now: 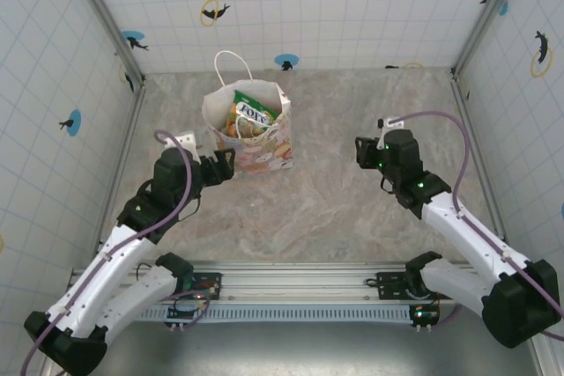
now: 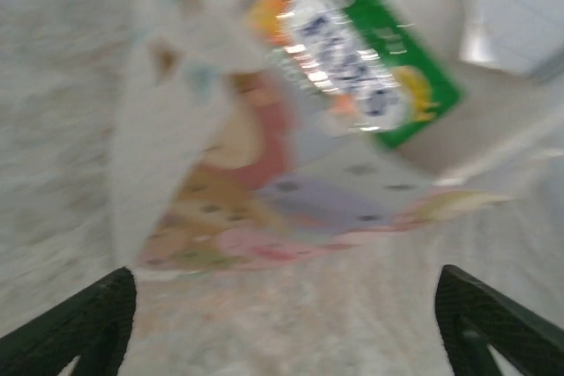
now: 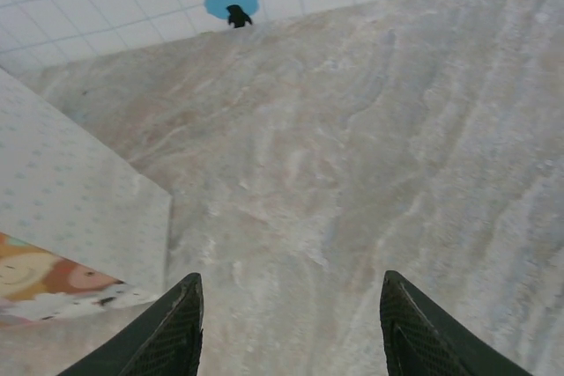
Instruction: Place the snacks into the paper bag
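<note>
Toward the back left of the surface (image 1: pixel 352 209) stands the bag (image 1: pixel 264 151), upright with its mouth open and one loop handle (image 1: pixel 231 63) rising behind it. Snacks lie inside: a green packet (image 1: pixel 256 114) on top, and yellow-orange ones (image 1: pixel 232 123) beside it at the left wall. The left tool (image 1: pixel 220 165) sits just beside the bag's near left corner, spread wide and holding nothing; whether it touches the paper I cannot tell. Its wrist view is blurred, but shows the bag's printed side close ahead between the wide-set fingers (image 2: pixel 88 328), with the green packet at the mouth. The right tool (image 1: pixel 368 154) hangs well apart from the bag, on its right. It is about half open and empty, over bare surface, and the bag's side lies at the left edge of its view.
</note>
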### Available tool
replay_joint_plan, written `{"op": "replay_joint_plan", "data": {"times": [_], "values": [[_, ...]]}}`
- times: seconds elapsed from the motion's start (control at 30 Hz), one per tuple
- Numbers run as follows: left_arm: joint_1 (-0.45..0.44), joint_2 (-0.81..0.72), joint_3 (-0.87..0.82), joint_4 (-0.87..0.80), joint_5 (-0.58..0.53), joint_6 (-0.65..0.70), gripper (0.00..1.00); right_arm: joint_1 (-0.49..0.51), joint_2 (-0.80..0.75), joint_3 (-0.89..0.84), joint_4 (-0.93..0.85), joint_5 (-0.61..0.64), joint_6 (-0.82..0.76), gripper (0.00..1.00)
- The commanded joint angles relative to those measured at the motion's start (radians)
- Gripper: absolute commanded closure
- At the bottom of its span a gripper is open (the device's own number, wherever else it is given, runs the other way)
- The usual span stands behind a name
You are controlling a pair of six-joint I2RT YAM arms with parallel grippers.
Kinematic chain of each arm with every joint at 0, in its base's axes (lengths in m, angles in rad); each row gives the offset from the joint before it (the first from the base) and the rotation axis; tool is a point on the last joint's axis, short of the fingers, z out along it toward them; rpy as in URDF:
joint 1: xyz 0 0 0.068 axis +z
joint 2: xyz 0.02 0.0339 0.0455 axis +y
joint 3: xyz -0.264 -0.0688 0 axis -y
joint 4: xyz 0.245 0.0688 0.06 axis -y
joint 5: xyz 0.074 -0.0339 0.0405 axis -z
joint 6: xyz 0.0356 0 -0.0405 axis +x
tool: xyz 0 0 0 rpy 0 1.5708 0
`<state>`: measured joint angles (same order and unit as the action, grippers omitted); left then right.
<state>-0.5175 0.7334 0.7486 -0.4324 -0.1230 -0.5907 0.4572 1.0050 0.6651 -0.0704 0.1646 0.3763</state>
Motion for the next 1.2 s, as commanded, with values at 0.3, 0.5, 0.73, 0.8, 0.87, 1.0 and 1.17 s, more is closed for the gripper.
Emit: {"op": "replay_joint_plan", "data": {"times": [0.3, 0.5, 0.73, 0.8, 0.87, 1.0, 1.17], "values": [[0.262, -0.081, -0.316, 0.335, -0.317, 0.096, 0.02, -0.144, -0.11, -0.341, 0.274, 0.106, -0.119, 0.38], [0.354, -0.043, -0.538, 0.716, -0.411, 0.3, 0.02, -0.253, -0.086, -0.467, 0.448, 0.099, -0.147, 0.29], [0.49, 0.112, -0.699, 1.024, -0.235, 0.35, 0.02, -0.316, 0.046, -0.529, 0.629, 0.084, -0.164, 0.0], [0.491, 0.179, -0.734, 1.121, -0.254, 0.37, 0.02, -0.317, 0.098, -0.555, 0.715, 0.082, -0.198, 0.0], [0.499, 0.23, -0.764, 1.197, -0.26, 0.379, 0.02, -0.317, 0.14, -0.58, 0.795, 0.088, -0.222, 0.0], [0.498, 0.366, -0.819, 1.4, -0.242, 0.425, 0.02, -0.318, 0.221, -0.619, 0.934, 0.125, -0.241, 0.0], [0.501, 0.558, -0.835, 1.656, -0.201, 0.477, 0.02, -0.321, 0.35, -0.64, 1.103, 0.119, -0.294, 0.0]]}}
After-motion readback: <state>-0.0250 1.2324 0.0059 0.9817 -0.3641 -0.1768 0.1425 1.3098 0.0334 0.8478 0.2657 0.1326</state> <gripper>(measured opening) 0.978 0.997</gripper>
